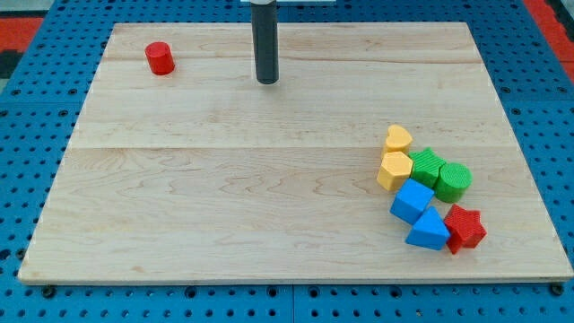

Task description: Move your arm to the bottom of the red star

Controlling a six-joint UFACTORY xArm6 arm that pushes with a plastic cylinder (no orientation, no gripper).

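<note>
Tip [267,82] of my rod sits near the desk's [224,206] top edge, well apart from the red star [465,227]; no claw in view.

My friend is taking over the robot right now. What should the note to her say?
No hand on this arm, just a rod. My tip sits near the view's top, well apart from every block.
The red star lies at the view's lower right, touching the blue triangle block.
Nearby cluster: blue cube, two yellow blocks, two green blocks. A red cylinder stands alone at top left.
Done: nothing that shows.
Left: bring the tip to just below the star.
</note>
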